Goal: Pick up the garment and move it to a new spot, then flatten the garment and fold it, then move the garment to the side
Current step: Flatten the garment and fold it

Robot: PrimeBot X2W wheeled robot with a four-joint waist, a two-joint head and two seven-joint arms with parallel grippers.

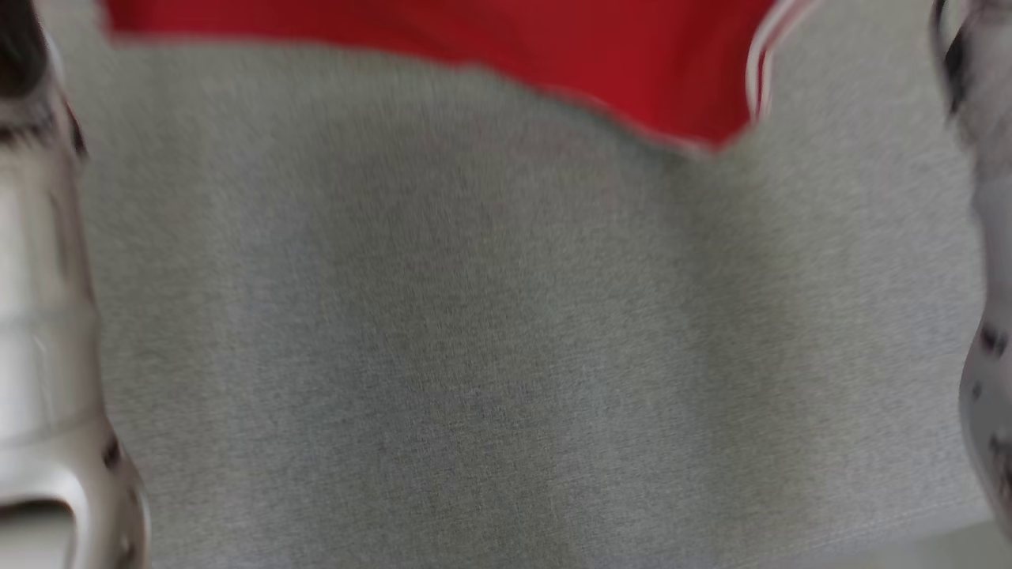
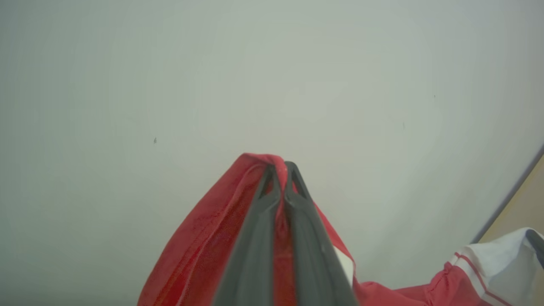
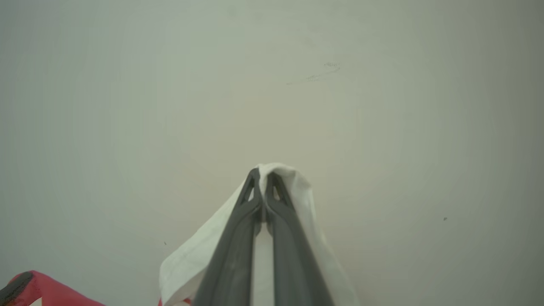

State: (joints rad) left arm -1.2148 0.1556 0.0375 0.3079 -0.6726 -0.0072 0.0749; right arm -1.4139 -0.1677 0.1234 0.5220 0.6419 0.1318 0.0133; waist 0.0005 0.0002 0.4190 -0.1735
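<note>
- The left hand (image 2: 280,170) is seen closed, its two dark fingers pressed together on a fold of the red garment (image 2: 199,242), which is pinched right at the fingertips.
- From that grip the red cloth is draped down both sides of the fingers to the bottom edge of the left wrist view. It is carried on to the lower right, where a white panel edged with red stripes is seen.
- The right hand (image 3: 263,174) is likewise closed, and a white part of the garment is clamped between its tips, with white cloth spread down either side of the fingers.
- More red cloth is seen at the lower left corner of the right wrist view.
- A plain pale background (image 2: 127,85) is shown behind both hands.
- In the blurred head view the garment is seen along the top edge, beyond a grey cloth-covered surface (image 1: 474,356). Whether the two touch cannot be told.
- The left forearm (image 1: 39,356) and right forearm (image 1: 984,237) are seen at the side edges of that view.
</note>
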